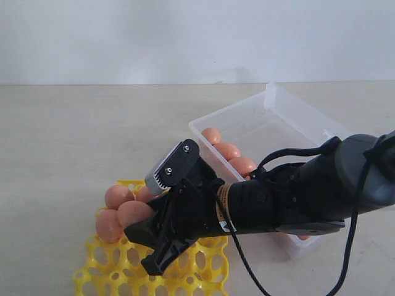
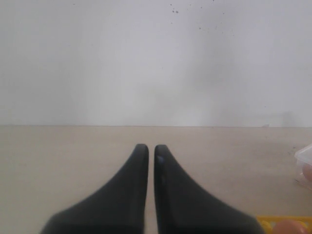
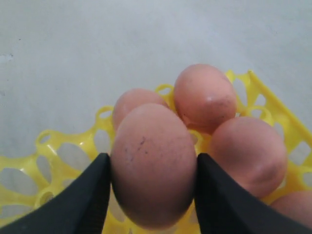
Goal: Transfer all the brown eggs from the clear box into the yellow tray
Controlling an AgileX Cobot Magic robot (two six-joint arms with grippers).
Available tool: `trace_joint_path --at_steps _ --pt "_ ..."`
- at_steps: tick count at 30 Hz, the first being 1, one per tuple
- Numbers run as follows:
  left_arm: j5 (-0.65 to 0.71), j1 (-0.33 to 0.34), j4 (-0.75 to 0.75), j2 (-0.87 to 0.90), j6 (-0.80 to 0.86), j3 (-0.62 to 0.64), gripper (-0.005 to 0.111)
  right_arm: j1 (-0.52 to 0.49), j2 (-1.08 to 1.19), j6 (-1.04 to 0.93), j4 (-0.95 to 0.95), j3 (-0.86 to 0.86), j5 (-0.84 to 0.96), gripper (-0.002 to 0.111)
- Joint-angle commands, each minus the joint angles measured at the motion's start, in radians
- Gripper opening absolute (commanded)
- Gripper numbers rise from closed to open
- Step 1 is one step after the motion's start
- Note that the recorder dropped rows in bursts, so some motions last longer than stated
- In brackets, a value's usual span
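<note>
Right pincer (image 3: pixel 152 157) clamped on one brown egg (image 3: pixel 153 170) above yellow tray (image 3: pixel 41 165); four eggs (image 3: pixel 204 97) beyond. Exterior view: clear box (image 1: pixel 305 110), three eggs (image 1: pixel 227 150) inside. Left pincer (image 2: pixel 151 148) closed, empty.

We see the tray (image 1: pixel 105 271) at the front left of the bench (image 1: pixel 62 135), and the box (image 1: pixel 290 102) behind it to the right. A cluster of eggs (image 1: pixel 117 196) sits in the tray's far-left cups. A row of eggs (image 1: pixel 228 150) lies in the box along its left wall. The right end effector (image 1: pixel 145 222) reaches in from the right over the tray, with a single egg (image 3: pixel 153 165) between its fingers, just beside the cluster.
</note>
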Motion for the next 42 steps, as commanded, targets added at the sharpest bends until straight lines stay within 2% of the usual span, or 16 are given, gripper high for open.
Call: trace_joint_path --at_steps 1,3,6,10,21,24,28,35,42 --pt "-0.006 0.001 -0.003 -0.004 -0.007 -0.003 0.004 0.003 -0.003 -0.003 -0.024 -0.003 -0.005 0.032" --pt "-0.006 0.001 -0.003 -0.004 -0.007 -0.003 0.004 0.003 -0.003 -0.003 -0.015 -0.003 -0.003 0.041" --pt "-0.006 0.001 -0.003 -0.004 -0.007 -0.003 0.004 0.003 -0.003 -0.003 -0.011 -0.003 0.016 0.045" --pt "-0.006 0.001 -0.003 -0.004 -0.007 -0.003 0.004 0.003 -0.003 -0.003 -0.011 -0.003 0.057 0.045" --pt "-0.006 0.001 -0.003 -0.004 -0.007 -0.003 0.004 0.003 -0.003 0.004 -0.011 -0.003 0.024 0.044" --pt "-0.006 0.001 -0.003 -0.004 -0.007 -0.003 0.004 0.003 -0.003 0.006 -0.009 -0.003 0.003 0.036" --pt "-0.006 0.001 -0.003 -0.004 -0.007 -0.003 0.004 0.003 -0.003 0.006 -0.009 -0.003 0.001 0.019" --pt "-0.006 0.001 -0.003 -0.004 -0.007 -0.003 0.004 0.003 -0.005 0.011 -0.018 -0.003 0.001 0.002" --pt "-0.006 0.001 -0.003 -0.004 -0.007 -0.003 0.004 0.003 -0.009 0.040 -0.018 -0.003 -0.001 0.000"
